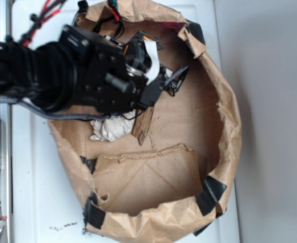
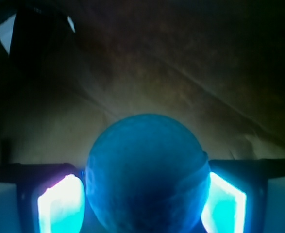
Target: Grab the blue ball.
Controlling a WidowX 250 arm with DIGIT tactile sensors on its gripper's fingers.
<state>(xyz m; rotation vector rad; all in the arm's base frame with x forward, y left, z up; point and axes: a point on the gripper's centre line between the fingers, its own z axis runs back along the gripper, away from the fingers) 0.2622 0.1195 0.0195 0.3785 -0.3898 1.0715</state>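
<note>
Turquoise-blue and faintly grooved, the blue ball [image 2: 147, 174] fills the near middle of the wrist view, sitting between the two glowing finger pads [image 2: 62, 206] of the gripper [image 2: 142, 204], which press against its left and right sides, so the fingers are clamped on it. Behind it lies dim brown paper. In the exterior view the black arm [image 1: 47, 71] reaches in from the left over the rim of a torn brown paper bag [image 1: 224, 126] edged with black tape, its wrist angled down toward the bag's floor. The ball itself is hidden there under the arm. A crumpled white paper wad [image 1: 110, 129] lies just below the gripper housing, beside a torn cardboard scrap [image 1: 143, 126].
</note>
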